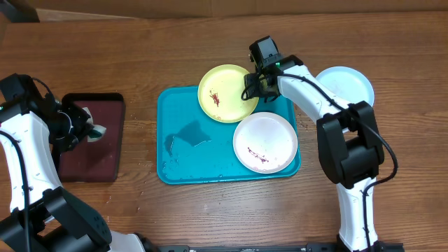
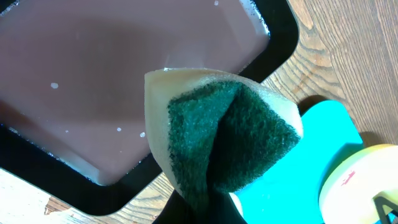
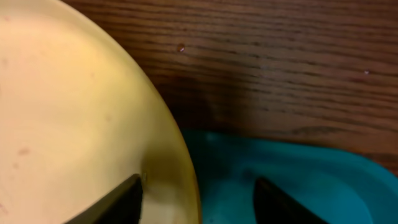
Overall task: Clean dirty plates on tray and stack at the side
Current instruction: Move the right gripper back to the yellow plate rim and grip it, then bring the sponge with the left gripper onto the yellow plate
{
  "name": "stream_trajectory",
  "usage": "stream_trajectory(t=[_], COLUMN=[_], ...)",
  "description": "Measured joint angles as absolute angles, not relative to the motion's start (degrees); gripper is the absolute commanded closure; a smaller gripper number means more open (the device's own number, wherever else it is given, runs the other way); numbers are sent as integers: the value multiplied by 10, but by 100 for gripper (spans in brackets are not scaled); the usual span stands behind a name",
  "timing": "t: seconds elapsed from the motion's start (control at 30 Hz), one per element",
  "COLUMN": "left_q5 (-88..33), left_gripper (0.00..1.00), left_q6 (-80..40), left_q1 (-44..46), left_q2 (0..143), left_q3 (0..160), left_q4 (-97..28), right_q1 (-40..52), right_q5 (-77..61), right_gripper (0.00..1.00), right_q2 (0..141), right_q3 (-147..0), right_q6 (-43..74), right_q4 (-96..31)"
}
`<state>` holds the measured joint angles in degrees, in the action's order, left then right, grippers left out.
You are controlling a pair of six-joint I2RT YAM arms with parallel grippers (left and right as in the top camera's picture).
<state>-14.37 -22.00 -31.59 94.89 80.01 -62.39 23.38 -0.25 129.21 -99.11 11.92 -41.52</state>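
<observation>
Subject: the yellow-green plate (image 1: 224, 94). It lies at the far edge of the turquoise tray (image 1: 162, 140), its upper portion overhanging the tray's rim toward the bare tabletop (image 1: 140, 42), with red-brown smears showing left of its centre. Being round, it offers no long axis; the only usable hold is the rim. The right pincer (image 1: 253, 87) stands at the plate's right-hand rim. In the right wrist view its fingers (image 3: 121, 199) straddle that rim, one over the plate's face and the other beyond the edge above the tray floor. The jaws are spread, a gap shows on the outer side, and nothing is pinched yet. Judgement: the coming move turns on this straddle. The rim runs between the fingers, so a straight closure should take it. The outer finger sits close to the tray floor and may foul it. The white plate (image 1: 264, 142), also smeared, lies just beside it on the near right of the tray. The mint-blue plate (image 1: 346, 84) rests off the tray on the right, partly hidden by the right arm. The left pincer (image 1: 85, 127) is well apart, across the tray over the black tray (image 1: 91, 150), pressed together on a folded sponge (image 2: 224, 137). The right arm is plainly the nearer.
</observation>
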Motion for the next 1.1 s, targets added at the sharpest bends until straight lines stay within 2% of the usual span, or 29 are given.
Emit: stream_trajectory(t=[0.07, 0.33, 0.37, 0.7, 1.1], left_q5=[-144, -144, -144, -229, -239], left_gripper=[96, 96, 96, 96, 96], left_q6=[-220, -220, -220, -159, -154], left_q1=[-316, -316, -316, -302, -162], left_q2=[949, 949, 949, 949, 949], left_q3=[800, 800, 800, 800, 800], left_q4=[-624, -625, -624, -608, -595], right_q1=[234, 234, 234, 254, 325], right_q5=[-10, -51, -58, -149, -198], right_gripper=[57, 92, 94, 96, 96], right_q2=[1293, 1293, 1293, 1293, 1293], right_q3=[-991, -991, -991, -990, -990], right_q6=[121, 121, 121, 162, 290], right_q4=[-411, -413, -414, -436, -504])
